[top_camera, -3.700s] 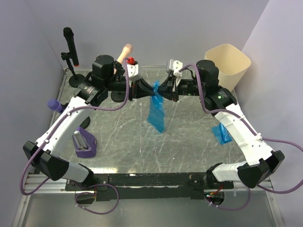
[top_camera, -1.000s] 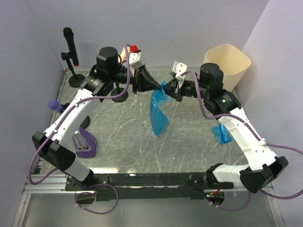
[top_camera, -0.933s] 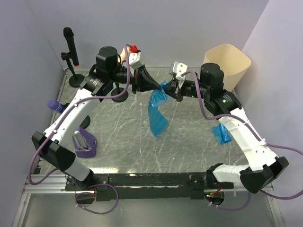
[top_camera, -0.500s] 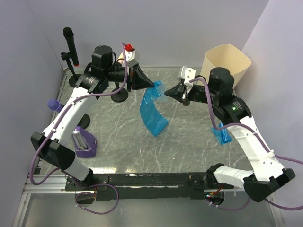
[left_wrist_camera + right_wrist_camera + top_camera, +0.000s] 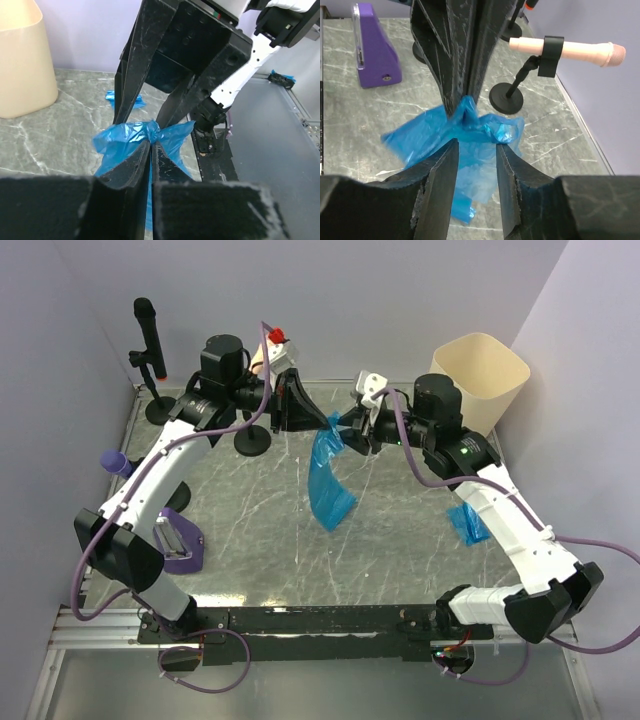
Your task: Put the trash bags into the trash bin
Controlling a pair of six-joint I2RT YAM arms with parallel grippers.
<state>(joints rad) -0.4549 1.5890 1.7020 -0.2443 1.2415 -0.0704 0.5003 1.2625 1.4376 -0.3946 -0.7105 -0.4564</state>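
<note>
Left jaws pinch the blue plastic trash bag (image 5: 328, 480) — right jaws open; releasing now would drop it onto the counter (image 5: 400, 550).

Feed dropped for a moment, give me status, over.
Left gripper shut on hanging blue trash bag. Right gripper open, at the bag's bunched top. Trash bin upright, far right. Second bag on table.

Bag (image 5: 326, 480) aloft, left gripper (image 5: 327, 423) pinching — bin (image 5: 480, 375) apart

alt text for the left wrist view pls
The left gripper pinches the bunched top of a blue trash bag above the table; the open right gripper straddles it. The trash bin stands at left, a second bag beyond.
</note>
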